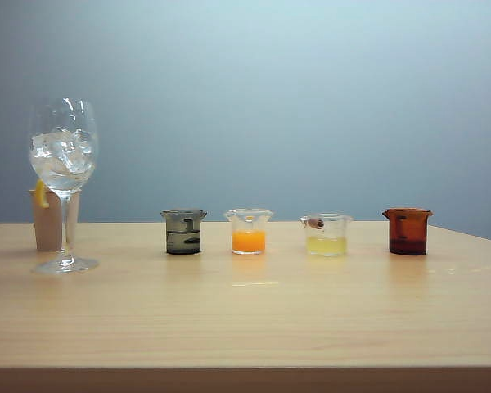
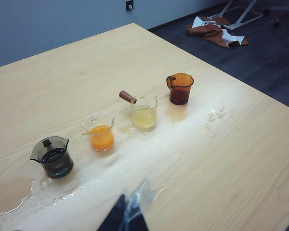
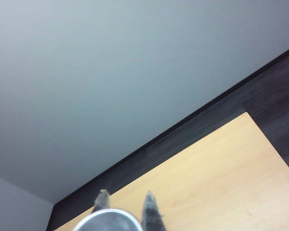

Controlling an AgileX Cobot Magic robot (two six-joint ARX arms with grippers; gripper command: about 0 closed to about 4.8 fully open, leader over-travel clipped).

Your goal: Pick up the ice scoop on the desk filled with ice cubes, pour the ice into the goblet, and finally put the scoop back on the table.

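The goblet (image 1: 64, 164) stands upright at the far left of the table (image 1: 245, 319), its bowl holding ice cubes (image 1: 63, 152). No arm shows in the exterior view. In the right wrist view my right gripper (image 3: 126, 203) is lifted over the table, its two grey fingertips (image 3: 151, 207) closed either side of a rounded silver part of the ice scoop (image 3: 108, 220); the rest of the scoop is out of frame. My left gripper (image 2: 128, 204) hovers over the table in front of the beakers, its dark tips together with nothing held.
Four small beakers stand in a row: dark grey (image 1: 183, 232), orange juice (image 1: 248, 231), pale yellow (image 1: 326, 234), amber (image 1: 407, 231). A beige cup with a yellow slice (image 1: 49, 217) sits behind the goblet. Water is spilled on the wood (image 2: 214, 118) and near the grey beaker (image 2: 48, 195).
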